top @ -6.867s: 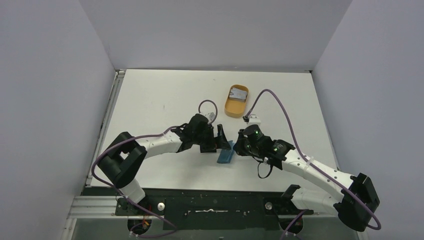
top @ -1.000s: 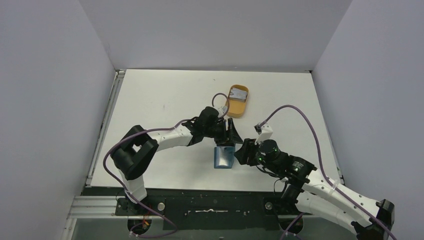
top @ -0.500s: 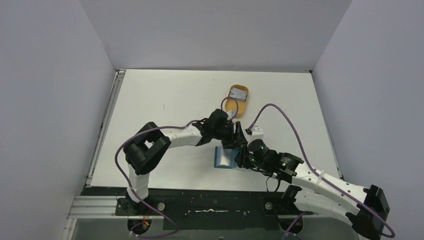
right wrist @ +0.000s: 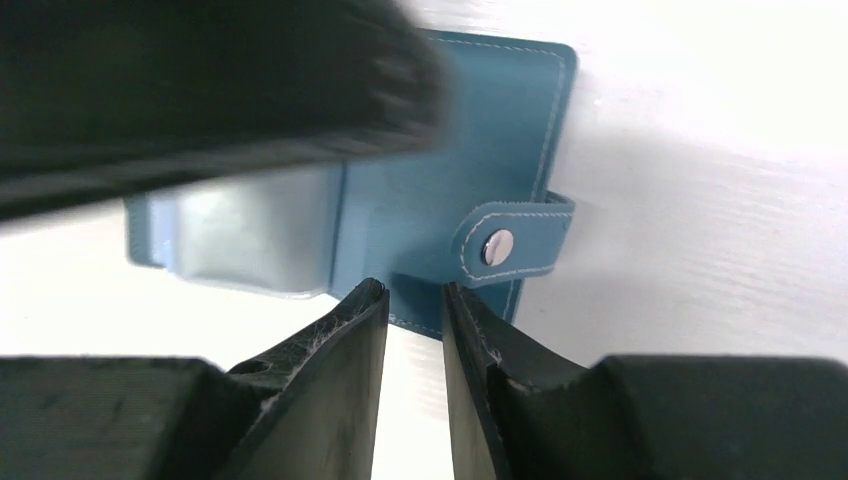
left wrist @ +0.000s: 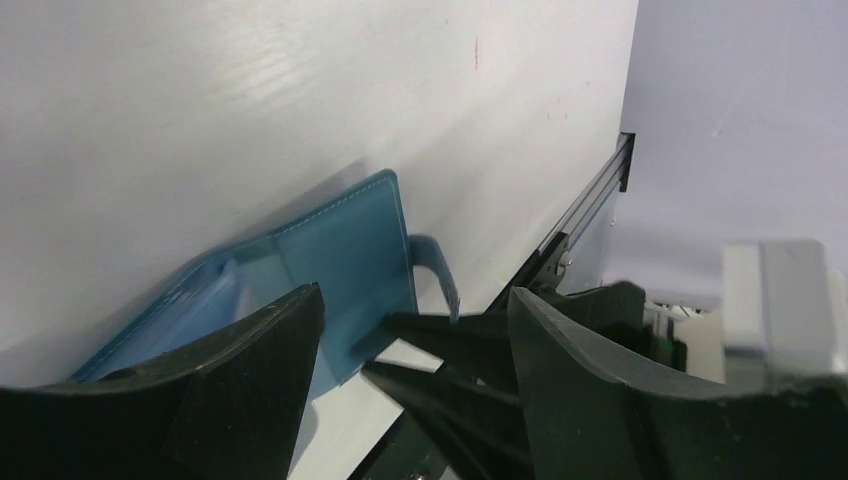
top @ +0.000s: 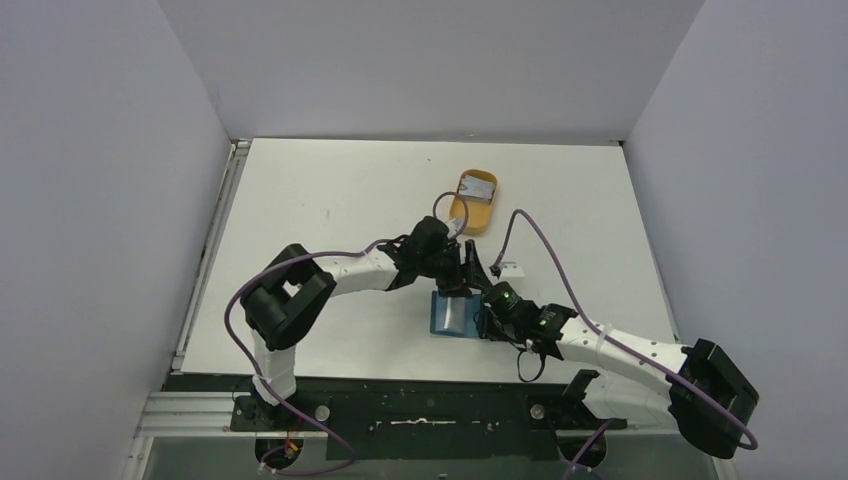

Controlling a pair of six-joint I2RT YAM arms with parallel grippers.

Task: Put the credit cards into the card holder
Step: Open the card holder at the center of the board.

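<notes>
At the centre of the top view, the left gripper (top: pixel 462 277) stands released, jaws spread wide and empty, over the far edge of the small teal-blue folding card holder (top: pixel 450 314). The holder lies open on the white table (top: pixel 320 200) just below centre. At its right side the right gripper (right wrist: pixel 412 292) shows only a narrow slit between its jaws, at the holder's rim beside the snap tab (right wrist: pixel 510 245). Whether it pinches the rim cannot be told. Higher up, a silvery credit card (top: pixel 478 187) lies in the orange-tan oval tray (top: pixel 458 212).

We see the teal folding wallet (top: pixel 452 314) lying on the white table (top: pixel 330 200), near its front edge. Behind it sits the orange oval tray (top: pixel 463 216), a silvery card (top: pixel 479 186) inside.
</notes>
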